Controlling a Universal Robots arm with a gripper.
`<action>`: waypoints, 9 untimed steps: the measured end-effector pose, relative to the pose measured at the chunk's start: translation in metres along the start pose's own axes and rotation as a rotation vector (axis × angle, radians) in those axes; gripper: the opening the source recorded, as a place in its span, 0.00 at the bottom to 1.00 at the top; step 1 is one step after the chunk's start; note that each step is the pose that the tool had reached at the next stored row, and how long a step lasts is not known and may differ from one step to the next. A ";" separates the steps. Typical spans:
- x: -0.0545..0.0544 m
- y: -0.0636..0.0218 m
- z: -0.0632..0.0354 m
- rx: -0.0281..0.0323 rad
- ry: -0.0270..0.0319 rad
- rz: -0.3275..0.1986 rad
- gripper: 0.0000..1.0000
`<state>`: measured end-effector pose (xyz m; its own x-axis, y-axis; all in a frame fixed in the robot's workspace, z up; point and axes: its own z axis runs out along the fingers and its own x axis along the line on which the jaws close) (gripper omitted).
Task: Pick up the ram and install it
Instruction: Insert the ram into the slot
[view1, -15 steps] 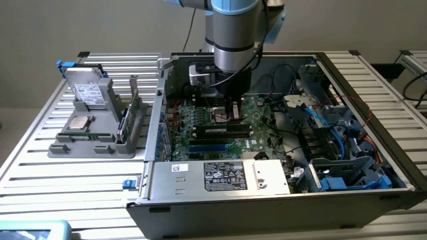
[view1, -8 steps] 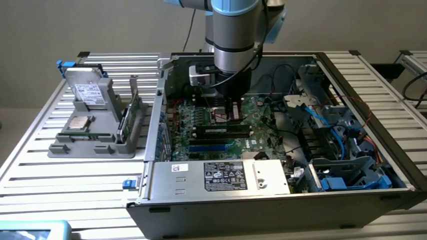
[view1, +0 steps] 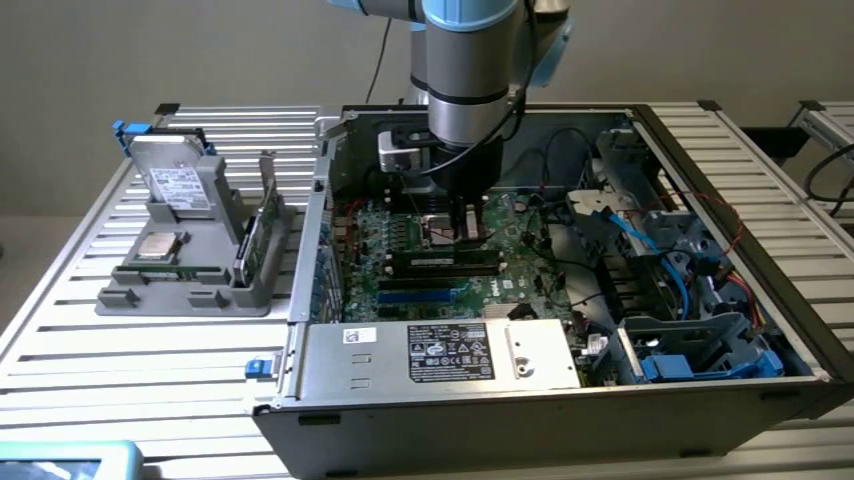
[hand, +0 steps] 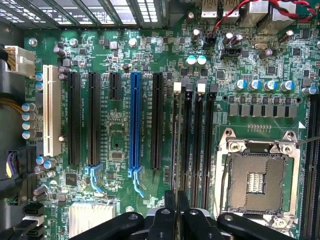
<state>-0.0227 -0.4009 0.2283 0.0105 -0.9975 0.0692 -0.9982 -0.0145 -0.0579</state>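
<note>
Exterior view. Open sheet-metal tower case (view1: 534, 430) lying on its side on a ribbed aluminium table (view1: 160, 340). Smooth grey-and-blue arm (view1: 461, 60) reaching straight down into it, black gripper (view1: 450, 232) just over the green motherboard (view1: 527, 225). Under the fingertips, the ram (view1: 441, 262): a long, thin, dark stick with a pale label, standing on edge, its upper edge pinched between the nearly closed fingers. On the exterior view's left, beside the case, a matte grey plastic fixture (view1: 174, 295) carrying a flat metal hard drive (view1: 174, 185), a small square silver processor (view1: 163, 247) and a narrow green board (view1: 271, 215) upright on edge. Labelled steel box (view1: 447, 352) against the case's near wall.

Wrist view. Adds the board's detail: glossy green surface, round silver-topped capacitors (hand: 262, 85), one blue expansion slot (hand: 135, 120) among long black ones, a white slot (hand: 51, 110), a square processor socket (hand: 255, 180) in a bright metal frame, a finned heatsink (hand: 92, 217), a twisted red-and-black wire (hand: 250, 7). Angular black fingers (hand: 170, 215) drawn close together, in line with the memory slots (hand: 200, 140) and their white and black end latches. Ram edge-on here, a thin dark strip running out from between the fingers alongside those slots; seated or just above, cannot tell.
</note>
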 end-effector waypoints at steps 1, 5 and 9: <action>0.000 0.0000 0.0000 0.0006 0.0003 0.000 0.13; 0.000 0.0000 0.0000 0.0032 0.0004 0.000 0.13; 0.000 0.0003 0.0002 0.0044 0.0008 0.000 0.13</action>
<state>-0.0229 -0.4010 0.2281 0.0103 -0.9975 0.0700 -0.9979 -0.0146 -0.0623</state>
